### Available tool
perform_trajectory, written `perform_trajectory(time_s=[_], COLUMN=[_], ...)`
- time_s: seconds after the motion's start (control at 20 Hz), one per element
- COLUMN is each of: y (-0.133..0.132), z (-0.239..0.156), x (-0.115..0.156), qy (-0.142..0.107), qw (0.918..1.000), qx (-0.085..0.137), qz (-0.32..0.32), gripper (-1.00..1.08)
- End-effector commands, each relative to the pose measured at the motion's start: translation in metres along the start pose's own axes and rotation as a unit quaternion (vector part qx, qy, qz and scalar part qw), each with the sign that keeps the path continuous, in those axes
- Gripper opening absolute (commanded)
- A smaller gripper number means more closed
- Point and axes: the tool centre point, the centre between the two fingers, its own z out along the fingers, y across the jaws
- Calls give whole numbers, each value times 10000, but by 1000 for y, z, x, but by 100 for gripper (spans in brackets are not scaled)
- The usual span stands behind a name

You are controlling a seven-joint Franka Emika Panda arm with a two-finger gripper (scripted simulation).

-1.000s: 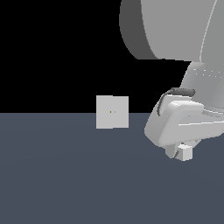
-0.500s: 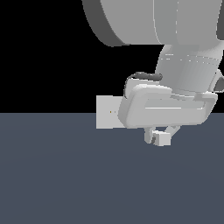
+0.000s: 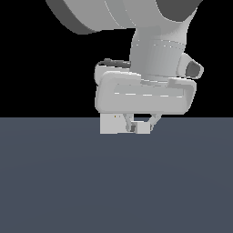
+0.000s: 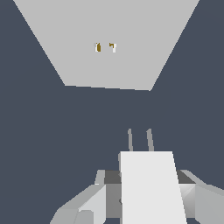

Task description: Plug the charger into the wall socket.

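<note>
Arm has swung across, carrying gripper (image 3: 142, 124) toward wall socket (image 4: 109, 39). Jaws pinch charger (image 4: 151, 186); prongs face socket, well short. Alignment and insertion remain.

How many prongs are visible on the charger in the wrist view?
2: both prongs stick out side by side from the front end of the charger, pointing toward the wall socket, not yet touching it.
</note>
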Motion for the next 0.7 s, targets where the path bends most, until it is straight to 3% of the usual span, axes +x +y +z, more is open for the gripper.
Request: perform_trajectory(time_s=[0.0, 0.65], y=[-8, -29], z=[-4, -11], x=[8, 30], qy=[3, -15], qw=[9999, 9994], qx=[-40, -144], qz=[95, 314], gripper=[-100, -100])
